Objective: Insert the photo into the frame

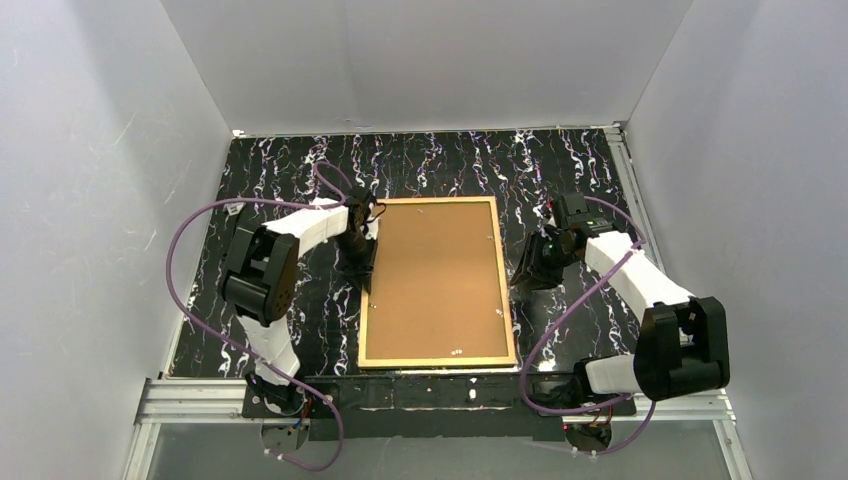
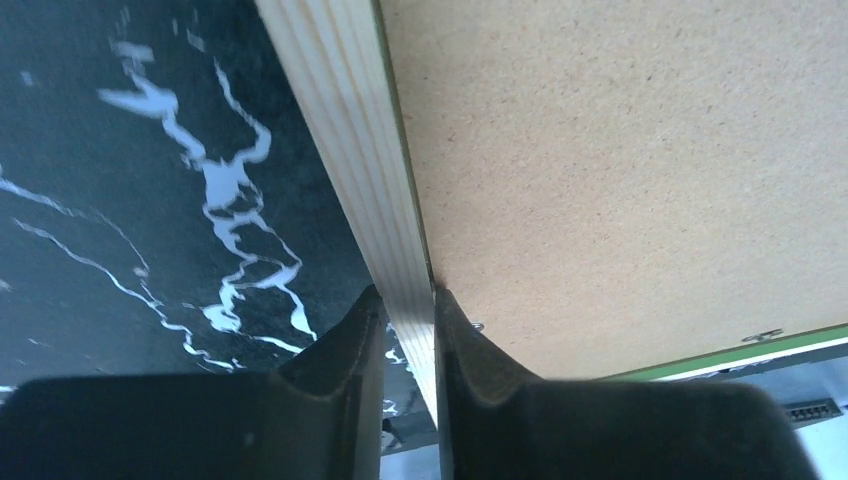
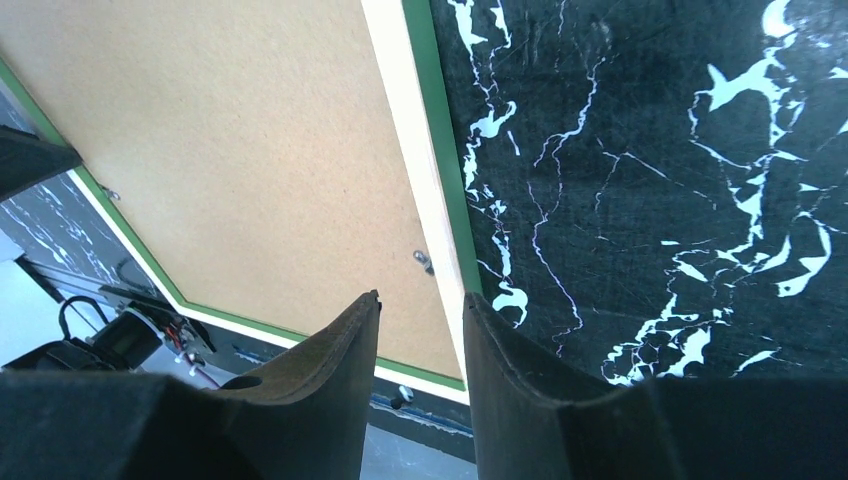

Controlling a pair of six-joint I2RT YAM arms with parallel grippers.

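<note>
While the frame (image 1: 440,361) is lying face-down in the middle of the table (image 1: 290,170), tan back edge up and the brown backing board (image 1: 435,280) sitting inside it, the left gripper (image 2: 410,335) is pinching the frame's left rail, one finger pressing each side of the wood. The right gripper (image 3: 422,325) is hanging with its jaws parted above the right rail, gripping nothing that I can make out. I'm not seeing the photo anywhere, so I can't tell whether it is lying under the board.

I'm reading this as the step of taking hold of the frame. The next move is calling for the right jaws to settle on their rail without skewing it. The overhead view is giving the whole layout. Only the wrist views are showing the green face edge; the small metal tabs (image 3: 424,260) at the board's rim are showing in the overhead view too.
</note>
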